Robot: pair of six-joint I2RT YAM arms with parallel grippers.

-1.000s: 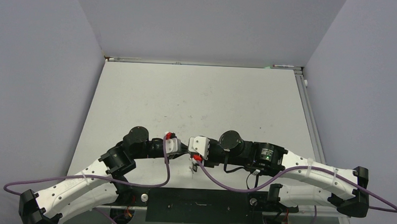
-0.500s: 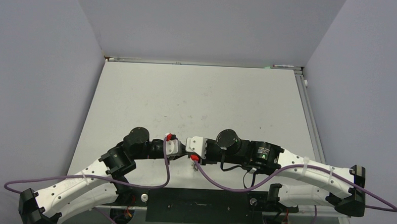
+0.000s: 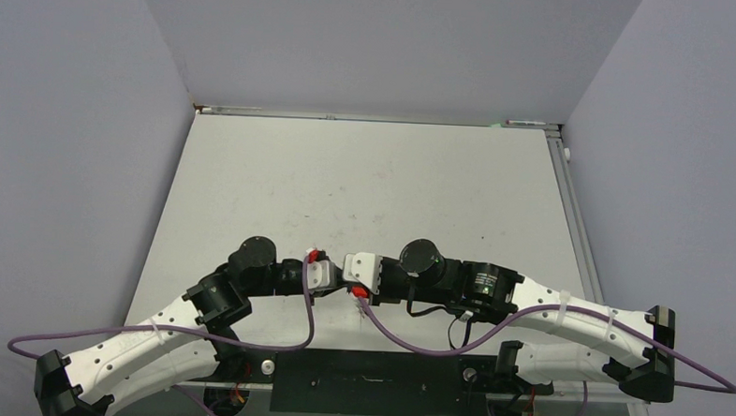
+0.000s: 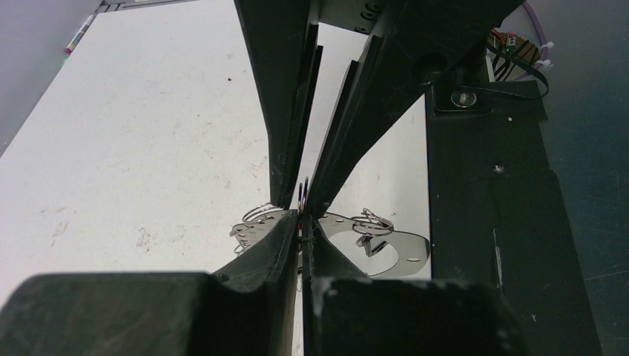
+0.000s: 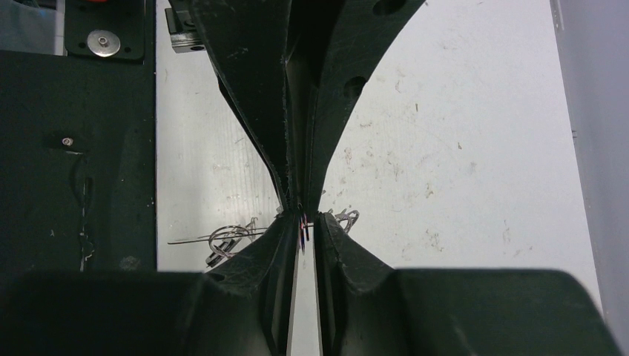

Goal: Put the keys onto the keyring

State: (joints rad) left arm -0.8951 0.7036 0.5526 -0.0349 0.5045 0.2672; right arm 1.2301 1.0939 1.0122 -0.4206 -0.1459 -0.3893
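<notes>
Mid-threading by the look of it, with nothing finished that can be confirmed. Pinching a thin metal edge with the left end effector (image 4: 302,222), pads pressed flat together; taken to be the rim of the keyring (image 4: 256,219), seen edge-on. Held just beyond the black base plate (image 3: 366,381), high over the tabletop (image 3: 365,189), with small wire loops (image 4: 369,221) sticking out to either side of the pinch.

Met nose to nose by the right end effector (image 5: 304,226), likewise just beyond the base plate: nearly together, with a slim bright slit between the pads and something thin and reddish in that slit. Cannot tell whether gripping it or only bracketing it, nor whether key blade or part of the ring.

No black-headed keys to be made out, neither on the loops nor farther from the base plate, where only bare scuffed surface shows. Judged so: ring secured and presented, done; proof of any key hanging on it, none; slipping keys onto the loops, apparently all left to do, or hidden behind the fingers.
</notes>
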